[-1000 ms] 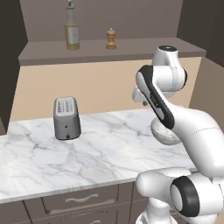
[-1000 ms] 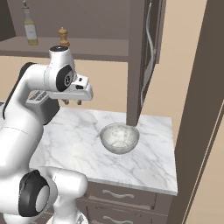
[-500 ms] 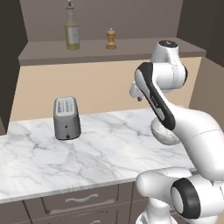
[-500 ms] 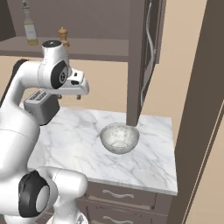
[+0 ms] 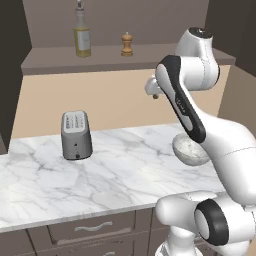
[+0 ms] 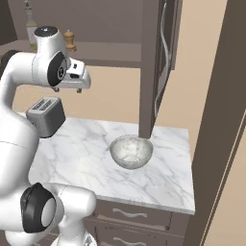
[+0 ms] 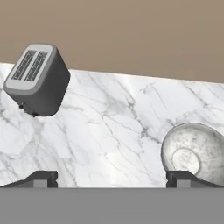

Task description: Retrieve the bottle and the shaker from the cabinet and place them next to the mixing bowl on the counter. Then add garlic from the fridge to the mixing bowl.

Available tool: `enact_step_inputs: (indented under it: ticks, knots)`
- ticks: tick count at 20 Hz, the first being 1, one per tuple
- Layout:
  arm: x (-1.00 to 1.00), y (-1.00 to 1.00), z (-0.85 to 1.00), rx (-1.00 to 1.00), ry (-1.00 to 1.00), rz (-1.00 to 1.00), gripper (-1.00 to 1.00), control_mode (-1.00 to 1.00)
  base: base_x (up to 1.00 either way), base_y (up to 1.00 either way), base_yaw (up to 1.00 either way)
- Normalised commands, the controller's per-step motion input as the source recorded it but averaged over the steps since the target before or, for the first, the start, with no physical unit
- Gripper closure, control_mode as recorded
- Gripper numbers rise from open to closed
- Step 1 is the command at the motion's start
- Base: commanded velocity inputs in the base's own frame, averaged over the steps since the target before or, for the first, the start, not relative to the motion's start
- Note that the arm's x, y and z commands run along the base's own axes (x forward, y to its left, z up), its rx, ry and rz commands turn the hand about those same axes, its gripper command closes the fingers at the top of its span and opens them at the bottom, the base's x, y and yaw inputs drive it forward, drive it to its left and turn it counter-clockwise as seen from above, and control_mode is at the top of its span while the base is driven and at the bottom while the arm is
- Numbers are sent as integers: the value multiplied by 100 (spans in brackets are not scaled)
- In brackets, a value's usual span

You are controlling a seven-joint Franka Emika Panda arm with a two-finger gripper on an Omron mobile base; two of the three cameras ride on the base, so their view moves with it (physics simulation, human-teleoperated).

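Observation:
The tall clear bottle (image 5: 82,35) of yellowish liquid and the small brown shaker (image 5: 127,45) stand apart on the shelf of the dark cabinet (image 5: 100,59). They show again as bottle (image 6: 31,21), half behind my arm, and shaker (image 6: 70,41). The speckled mixing bowl (image 6: 131,151) sits empty on the marble counter (image 6: 86,158); it also shows as bowl (image 7: 192,153). My gripper (image 7: 111,179) hangs open and empty high above the counter (image 7: 113,127), below the shelf's edge, between toaster and bowl. It appears as gripper (image 5: 154,94) and gripper (image 6: 67,89).
A grey toaster (image 5: 76,135) stands on the counter's left part, also seen as toaster (image 7: 37,78). An upright cabinet panel with an open door (image 6: 153,72) rises behind the bowl. Brown drawers (image 5: 90,230) run below the counter. A tall brown panel (image 6: 216,125) closes the right side.
My arm has lifted the hand higher above the counter, closer to the shelf's height. Bottle, shaker, bowl and toaster stay in place.

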Motion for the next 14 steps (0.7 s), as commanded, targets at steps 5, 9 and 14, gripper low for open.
enact_step_inputs:
  ticks: [5,9,14]
  knots:
    - [1,13,39,3,-14,1,-100,-100,0,0,0]
    - [10,4,33,0,0,0,-100,-100,0,0,0]
    - [16,5,61,0,-4,0,-100,-100,0,0,0]
